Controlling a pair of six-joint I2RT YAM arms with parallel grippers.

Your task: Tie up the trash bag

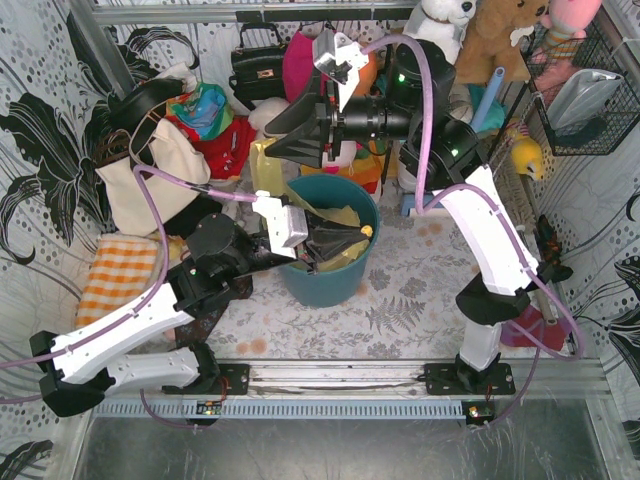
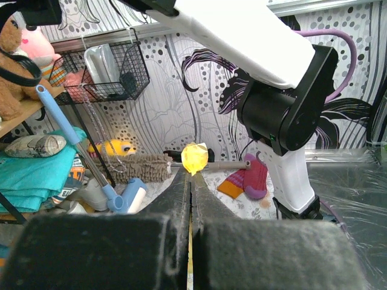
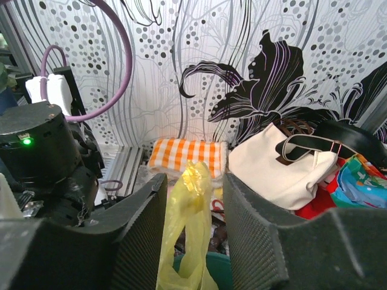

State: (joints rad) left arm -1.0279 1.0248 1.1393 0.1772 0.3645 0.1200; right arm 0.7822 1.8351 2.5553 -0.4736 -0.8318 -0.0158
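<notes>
One strip of the trash bag (image 3: 181, 232) stands upright between the parted right claw (image 3: 195, 188); left claw (image 2: 190, 176) clamps another corner.

The trash bag (image 1: 346, 216) is thin, translucent yellow-green plastic, crinkled and limp. Its body sits down inside the round teal bin (image 1: 330, 285). One part is drawn upward out of the bin as a narrow, wrinkled strip that rises at the bin's far left side and stands between the parted fingers of the right gripper (image 3: 195, 181). Another small bunched tip is pinched between the closed fingers of the left gripper (image 2: 190, 174) over the bin's mouth, poking out just past their ends.
</notes>
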